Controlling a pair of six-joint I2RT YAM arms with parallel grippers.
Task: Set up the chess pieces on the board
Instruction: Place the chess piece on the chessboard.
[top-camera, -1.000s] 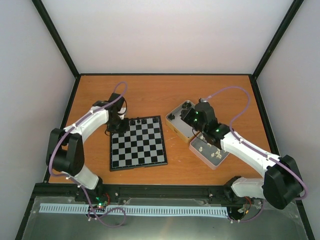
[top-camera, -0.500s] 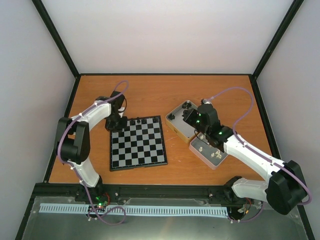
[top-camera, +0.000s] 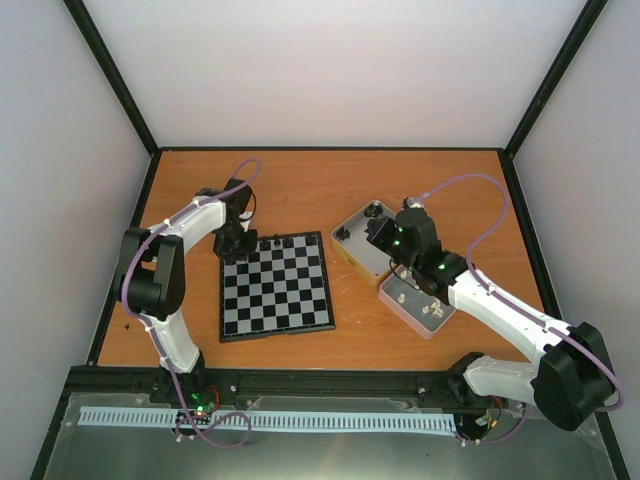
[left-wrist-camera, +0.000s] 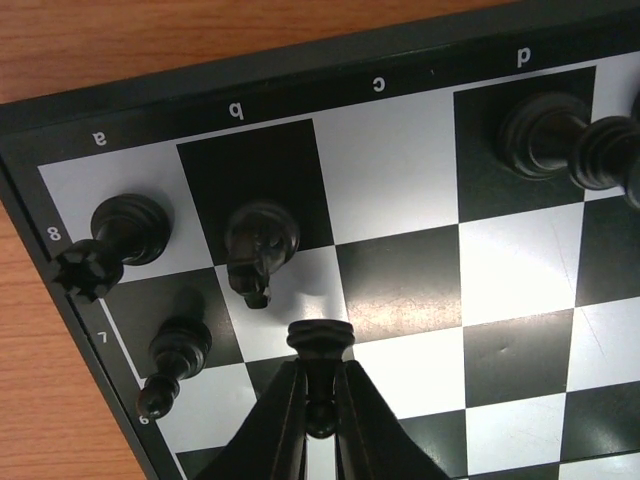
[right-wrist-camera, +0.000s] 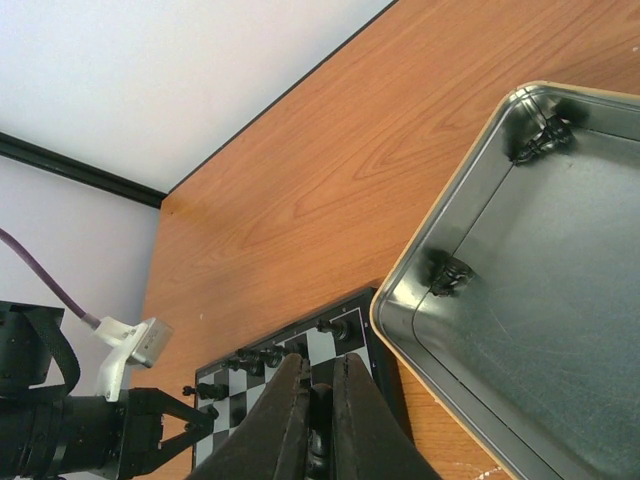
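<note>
Black plastic chessman (left-wrist-camera: 320, 340) pinched in left gripper (left-wrist-camera: 320, 375) over black-and-silver chequered board (left-wrist-camera: 400, 180), seventh rank | step: placing | next: lower upright, release | right gripper (right-wrist-camera: 318, 375) clenched near silver tin (right-wrist-camera: 560, 330), load unclear

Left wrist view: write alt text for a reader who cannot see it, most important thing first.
A shut pincer holds a black pawn by its head over a chessboard, near the board's corner. A rook, a knight and a second pawn stand close by, with two more pieces on the back row at the right edge.
</note>
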